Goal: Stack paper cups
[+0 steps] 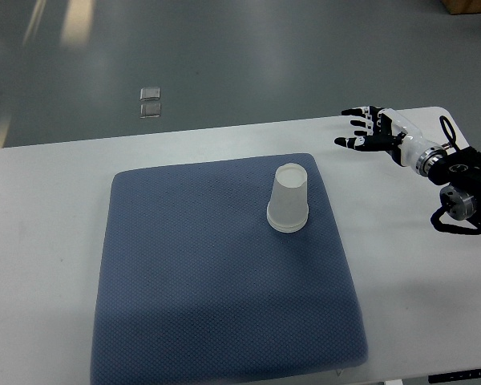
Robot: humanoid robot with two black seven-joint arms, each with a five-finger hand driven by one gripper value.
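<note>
One stack of paper cups (pixel 289 200) in view, upside down on the blue mat (pixel 216 305), near the mat's far right corner. Can't tell how many cups are nested in it; I see a double rim at the bottom, so prob. more than one. One mat, on the white table (pixel 48 241); its near edge is cut off by the frame. My right hand (pixel 370 131) hovers over the table's far right corner, well apart from the cups, fingers spread, holding nothing. Arm runs off the right edge. Two small clear squares (pixel 151 103) on the floor beyond the table, hard to make out.
</note>
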